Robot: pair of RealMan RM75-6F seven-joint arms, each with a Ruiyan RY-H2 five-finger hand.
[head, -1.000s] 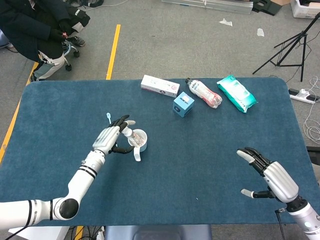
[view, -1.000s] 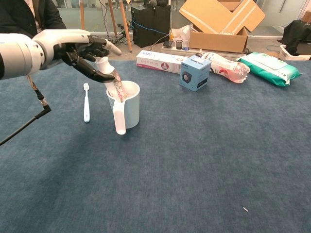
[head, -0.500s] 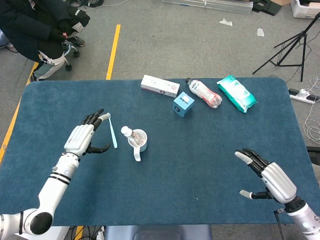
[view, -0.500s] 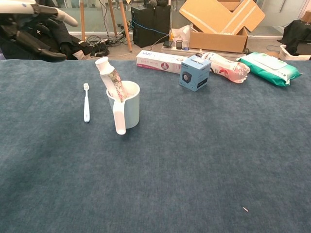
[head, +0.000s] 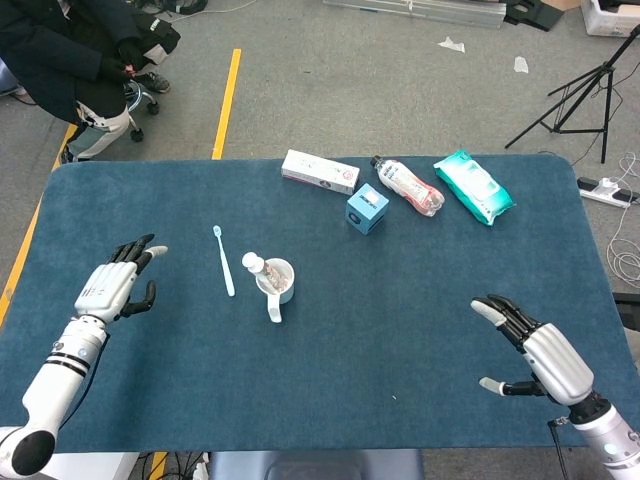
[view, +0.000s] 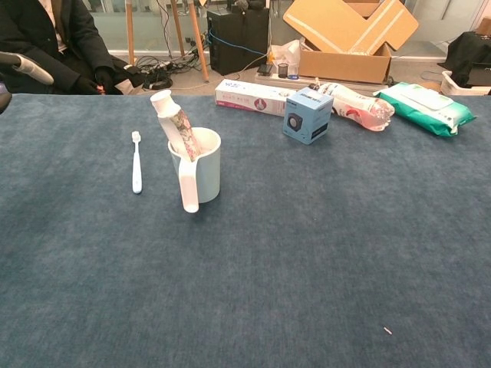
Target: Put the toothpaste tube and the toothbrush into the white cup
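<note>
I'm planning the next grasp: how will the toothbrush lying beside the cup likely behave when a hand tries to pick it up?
The toothbrush lies flat on the blue table cover, thin and low, so fingers will probably struggle to get under it. It looks light and stiff, so it may slide or pivot if nudged. It should not roll far. The white cup stands close beside it, apart from it.

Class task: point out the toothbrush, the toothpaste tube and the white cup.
toothbrush [head: 224, 264]: head view, middle of its handle.
toothpaste tube [view: 173, 123]: chest view, body above the rim.
white cup [view: 209, 176]: chest view, outer wall.
</note>
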